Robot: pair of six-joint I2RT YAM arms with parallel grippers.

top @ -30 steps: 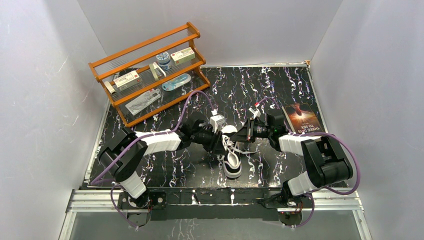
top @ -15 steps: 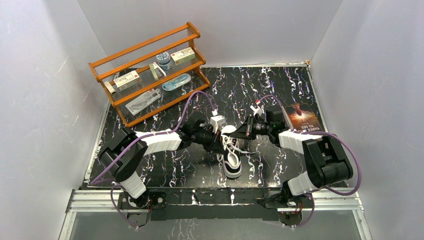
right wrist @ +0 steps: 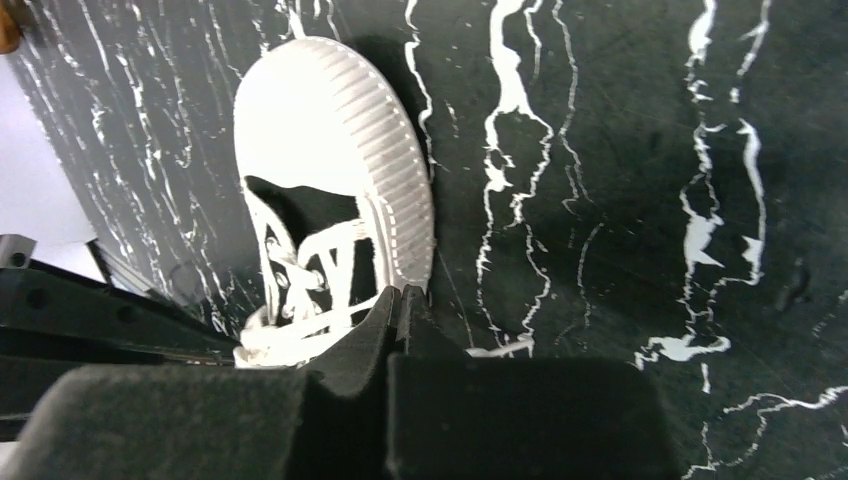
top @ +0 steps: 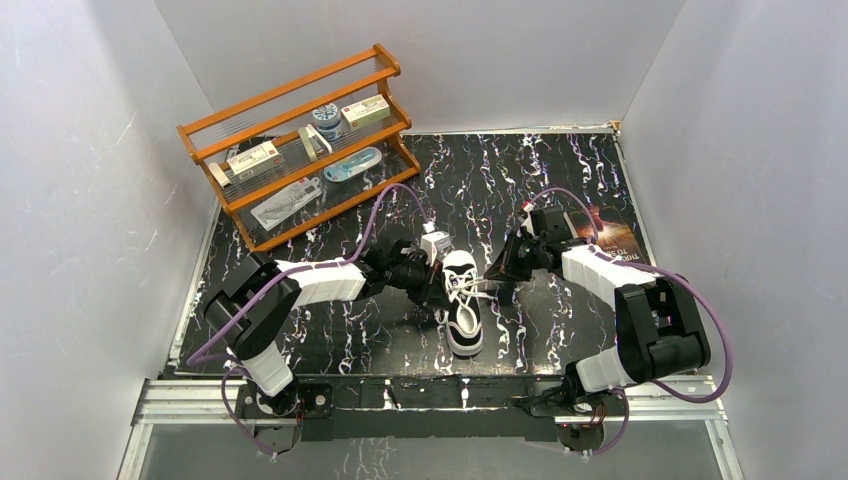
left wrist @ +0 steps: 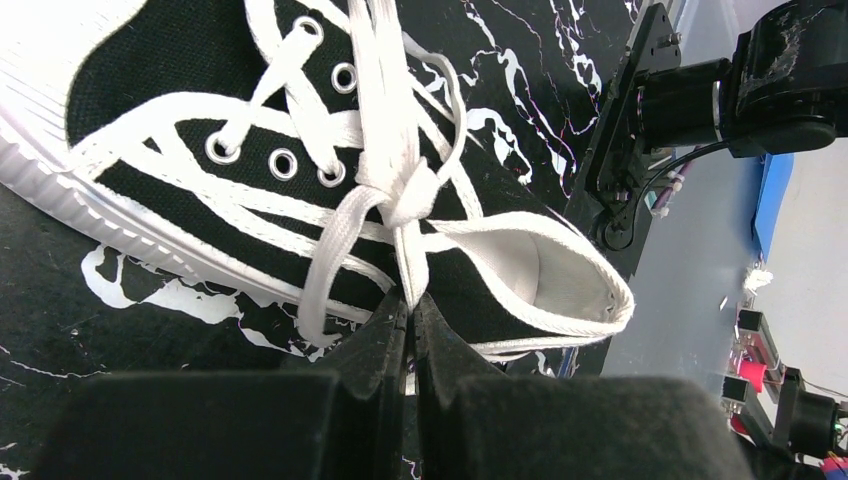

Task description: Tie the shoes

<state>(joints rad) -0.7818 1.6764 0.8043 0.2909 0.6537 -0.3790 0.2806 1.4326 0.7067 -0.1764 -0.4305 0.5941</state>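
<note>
The shoe (top: 463, 318), a black canvas sneaker with a white toe cap, lies mid-table with its toe toward the back edge. The left wrist view shows the shoe (left wrist: 190, 195) from above. Its white laces cross into a first knot (left wrist: 405, 195) over the tongue. My left gripper (top: 441, 288) sits at the shoe's left side. Its jaws (left wrist: 411, 305) are shut on a lace strand hanging from the knot. My right gripper (top: 497, 277) is just right of the shoe, shut (right wrist: 400, 298) on another lace strand. That strand stretches from the shoe (right wrist: 320, 130).
A wooden rack (top: 300, 140) with small boxes and packets stands at the back left. A book (top: 612, 232) lies at the right, partly under my right arm. Grey walls close in both sides and the back.
My left gripper has shut on the lace strand below the knot. My right arm has drawn back to the right, away from the shoe, with its lace.
</note>
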